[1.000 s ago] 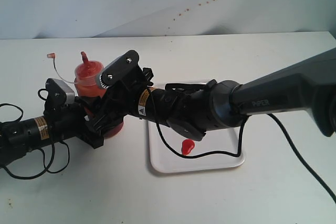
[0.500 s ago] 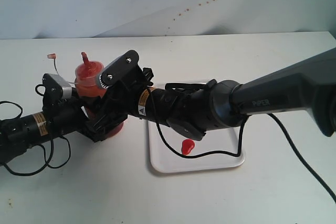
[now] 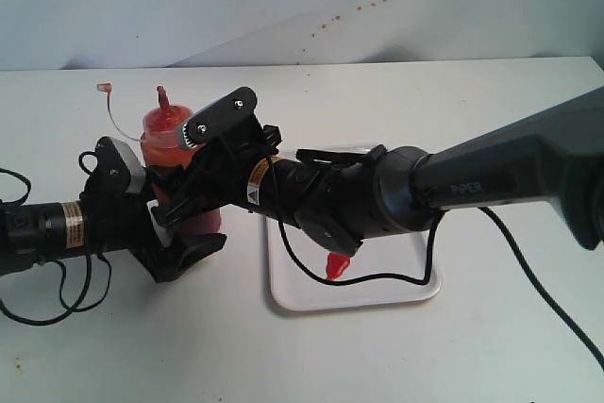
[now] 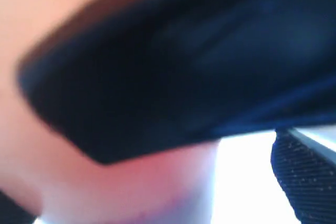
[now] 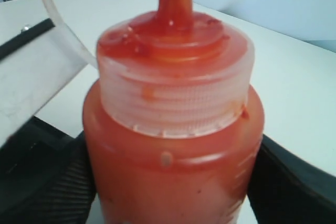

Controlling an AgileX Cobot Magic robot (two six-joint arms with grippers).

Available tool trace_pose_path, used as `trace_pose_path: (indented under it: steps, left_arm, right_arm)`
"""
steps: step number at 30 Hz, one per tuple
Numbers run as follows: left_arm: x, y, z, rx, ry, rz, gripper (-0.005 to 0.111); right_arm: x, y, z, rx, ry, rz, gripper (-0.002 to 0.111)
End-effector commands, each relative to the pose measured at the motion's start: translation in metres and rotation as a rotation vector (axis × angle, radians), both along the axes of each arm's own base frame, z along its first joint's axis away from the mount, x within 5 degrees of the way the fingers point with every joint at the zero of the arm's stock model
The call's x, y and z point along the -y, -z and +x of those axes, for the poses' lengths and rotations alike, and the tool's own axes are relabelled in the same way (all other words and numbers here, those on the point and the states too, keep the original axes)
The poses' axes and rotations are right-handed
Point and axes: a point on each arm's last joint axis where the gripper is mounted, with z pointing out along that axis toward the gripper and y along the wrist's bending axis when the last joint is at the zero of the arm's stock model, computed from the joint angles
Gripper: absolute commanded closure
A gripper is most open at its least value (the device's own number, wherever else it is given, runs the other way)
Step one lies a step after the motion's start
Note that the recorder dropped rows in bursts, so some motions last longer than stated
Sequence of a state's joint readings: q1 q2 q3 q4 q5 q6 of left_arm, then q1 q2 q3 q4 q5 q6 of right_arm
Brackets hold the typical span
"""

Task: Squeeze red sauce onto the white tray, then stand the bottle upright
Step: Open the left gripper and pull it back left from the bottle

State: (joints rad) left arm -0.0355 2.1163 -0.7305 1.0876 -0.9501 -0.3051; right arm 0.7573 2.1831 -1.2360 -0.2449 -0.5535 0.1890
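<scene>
Red sauce (image 3: 337, 264) is already lying on the tray (image 3: 377, 297); the bottle (image 3: 168, 134) is standing upright on the tabletop (image 3: 472, 101) beside it, the right hand (image 5: 176, 187) gripping its body, the left hand (image 3: 177, 239) gaping empty nearby, leaving only the letting go

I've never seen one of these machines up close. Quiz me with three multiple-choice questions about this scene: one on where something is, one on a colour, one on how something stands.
1. The blob of sauce lies: A in a bowl; B on a plate; C on the tray.
2. The tray is: A white; B blue; C black.
3. The bottle is: A lying on its side; B standing upright; C upside down.

Answers:
1 C, the red blob sits inside the tray's rim.
2 A, its bare surface is plain white.
3 B, its nozzle points up and its base is down.
</scene>
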Motion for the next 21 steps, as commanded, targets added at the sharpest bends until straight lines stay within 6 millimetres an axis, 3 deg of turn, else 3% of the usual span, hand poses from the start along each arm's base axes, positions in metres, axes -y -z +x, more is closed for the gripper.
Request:
trace_pose_path:
  steps: [1,4,6,16,21]
  left_arm:
    - [-0.01,-0.009,-0.004,-0.078,-0.002,0.206,0.002]
    - [-0.025,-0.027,-0.001,-0.151,-0.187,0.306,0.002]
    - [-0.029,-0.036,-0.001,-0.137,-0.222,0.337,0.002]
    - [-0.048,-0.05,-0.005,-0.178,-0.42,0.456,0.002]
    - [-0.051,-0.061,-0.005,-0.146,-0.441,0.412,0.002]
  right_arm:
    - [0.005,0.015,-0.002,-0.068,0.027,-0.066,0.108]
    - [0.005,0.015,-0.002,-0.068,0.027,-0.066,0.108]
    - [0.005,0.015,-0.002,-0.068,0.027,-0.066,0.108]
    - [0.006,0.018,-0.002,-0.089,0.032,-0.095,0.108]
    - [0.006,0.018,-0.002,-0.089,0.032,-0.095,0.108]
